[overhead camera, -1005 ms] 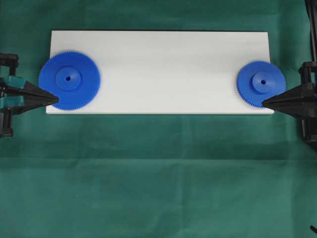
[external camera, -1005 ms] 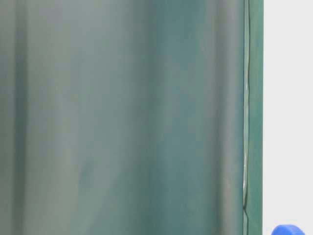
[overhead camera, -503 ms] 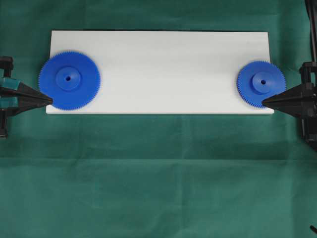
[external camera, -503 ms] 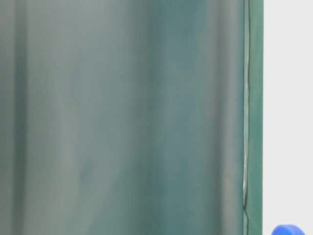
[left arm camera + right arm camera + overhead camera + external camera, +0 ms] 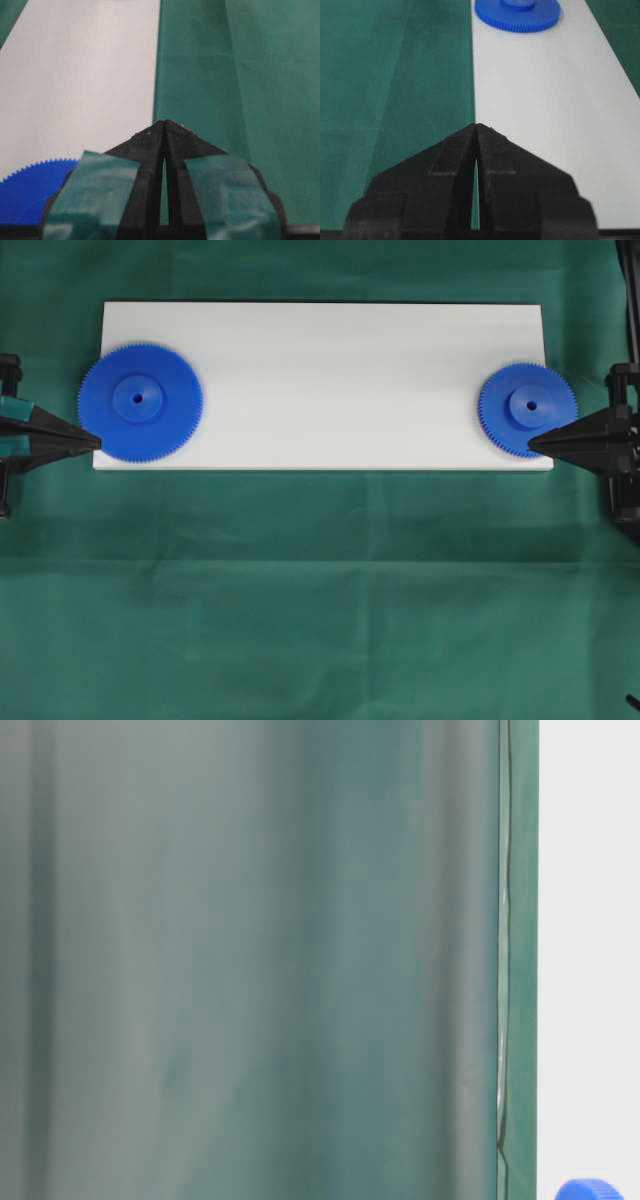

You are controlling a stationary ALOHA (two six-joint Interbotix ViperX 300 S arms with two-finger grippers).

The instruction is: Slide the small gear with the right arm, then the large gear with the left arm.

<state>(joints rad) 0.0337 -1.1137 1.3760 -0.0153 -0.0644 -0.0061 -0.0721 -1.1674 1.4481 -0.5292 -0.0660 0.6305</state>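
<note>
The large gear (image 5: 140, 402) lies flat at the left end of the white board (image 5: 330, 380); its toothed rim also appears low in the left wrist view (image 5: 30, 187). My left gripper (image 5: 97, 443) is shut and empty, its point just off the gear's lower-left rim; its teal-taped fingers meet at the tip (image 5: 164, 122). The small gear (image 5: 528, 408) lies at the board's right end. My right gripper (image 5: 531, 446) is shut and empty, pointing at that gear's lower rim. In the right wrist view its tip (image 5: 477, 125) sits over the board's front edge, with the large gear (image 5: 517, 15) far ahead.
Green cloth (image 5: 320, 600) covers the table around the board. A blue gear part (image 5: 590, 1188) shows at table level; I cannot tell which gear. Between the gears the board is bare white (image 5: 555, 100).
My left gripper has drawn back to the left, from over the large gear's lower-left rim to just outside it. Both gears and the right gripper have stayed put.
</note>
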